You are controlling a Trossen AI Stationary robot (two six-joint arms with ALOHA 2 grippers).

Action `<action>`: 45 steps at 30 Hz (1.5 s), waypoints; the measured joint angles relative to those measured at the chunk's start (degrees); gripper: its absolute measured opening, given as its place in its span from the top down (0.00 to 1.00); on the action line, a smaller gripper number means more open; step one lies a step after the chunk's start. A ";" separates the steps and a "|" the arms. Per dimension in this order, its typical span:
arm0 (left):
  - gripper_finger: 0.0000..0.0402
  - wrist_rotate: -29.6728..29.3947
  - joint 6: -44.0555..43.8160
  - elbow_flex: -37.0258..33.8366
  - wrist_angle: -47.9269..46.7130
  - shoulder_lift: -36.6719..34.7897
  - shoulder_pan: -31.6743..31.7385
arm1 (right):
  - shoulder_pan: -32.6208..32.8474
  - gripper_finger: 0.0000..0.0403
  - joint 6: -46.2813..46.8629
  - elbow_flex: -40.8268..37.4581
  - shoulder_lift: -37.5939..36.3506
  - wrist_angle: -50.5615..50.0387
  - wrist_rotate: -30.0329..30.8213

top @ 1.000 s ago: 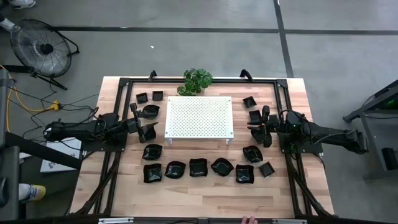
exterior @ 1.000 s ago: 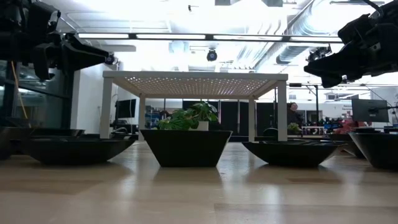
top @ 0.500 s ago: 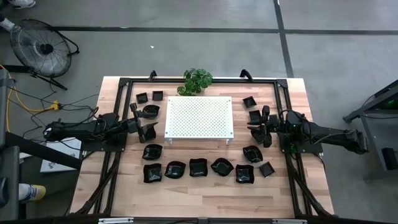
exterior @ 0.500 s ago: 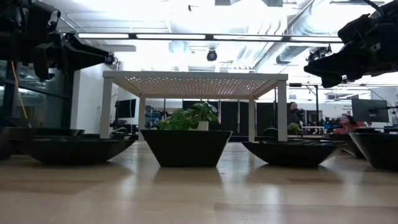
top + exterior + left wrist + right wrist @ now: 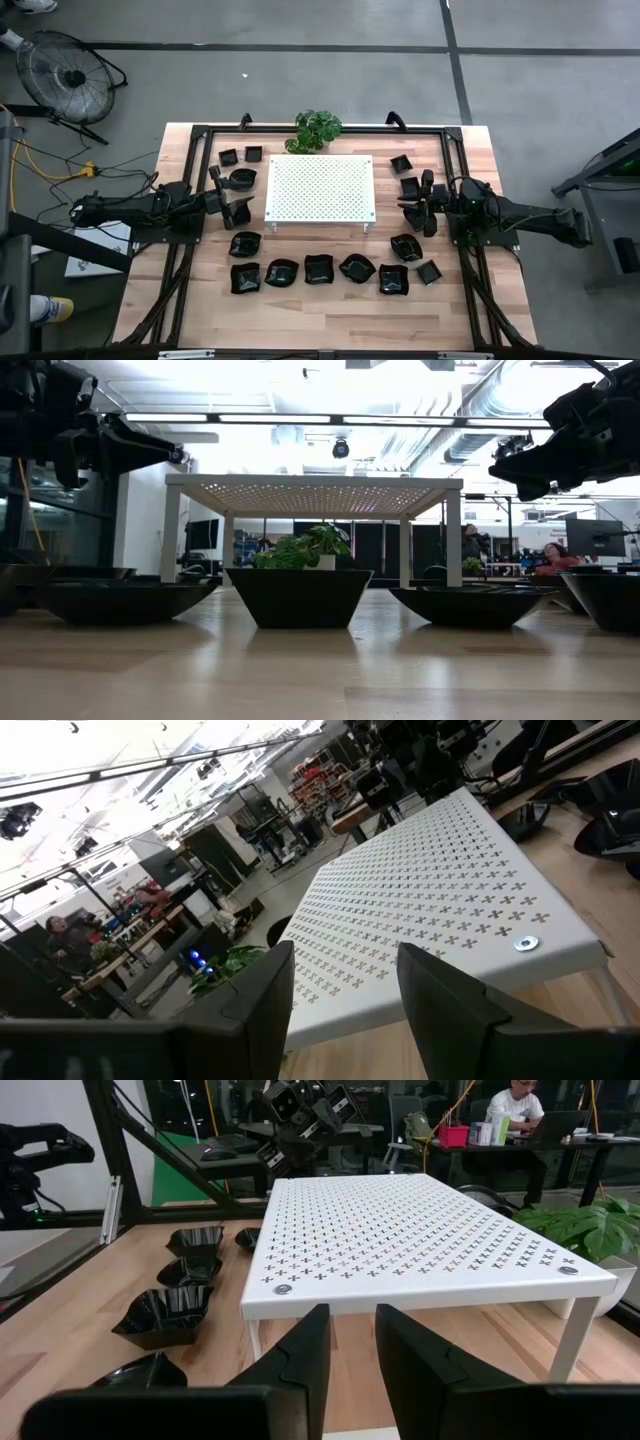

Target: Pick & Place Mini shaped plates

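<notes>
The mini shaped plates are small glossy black dishes scattered on the wooden table. A near row (image 5: 319, 269) sits in front of the white perforated board (image 5: 320, 188). A few more lie at its left (image 5: 243, 178) and its right (image 5: 410, 186). Each rests flat on its base. My left gripper (image 5: 237, 207) hovers open above the table at the board's left edge, pointing at the board (image 5: 440, 890). My right gripper (image 5: 413, 211) hovers open at the board's right edge, also facing it (image 5: 400, 1230). Neither holds anything. In the low view both arms hang high, the left one (image 5: 150, 448) and the right one (image 5: 520, 465), above the plates (image 5: 300, 595).
The board stands on thin legs (image 5: 169, 540), with open space beneath it. A green potted plant (image 5: 318, 130) stands at the far edge behind the board. A black frame rail (image 5: 190, 170) runs around the table. People sit at desks in the room beyond (image 5: 515, 1105).
</notes>
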 joint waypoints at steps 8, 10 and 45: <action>0.56 0.02 0.00 0.00 0.00 -0.01 0.02 | -0.01 0.80 0.00 0.02 -0.01 0.01 0.02; 0.56 0.00 0.00 0.00 0.00 0.00 0.02 | 0.00 0.80 0.00 0.01 -0.01 0.01 0.16; 0.56 0.02 0.00 0.00 -0.01 0.02 0.02 | -19.14 0.80 11.59 37.01 37.45 -30.53 0.06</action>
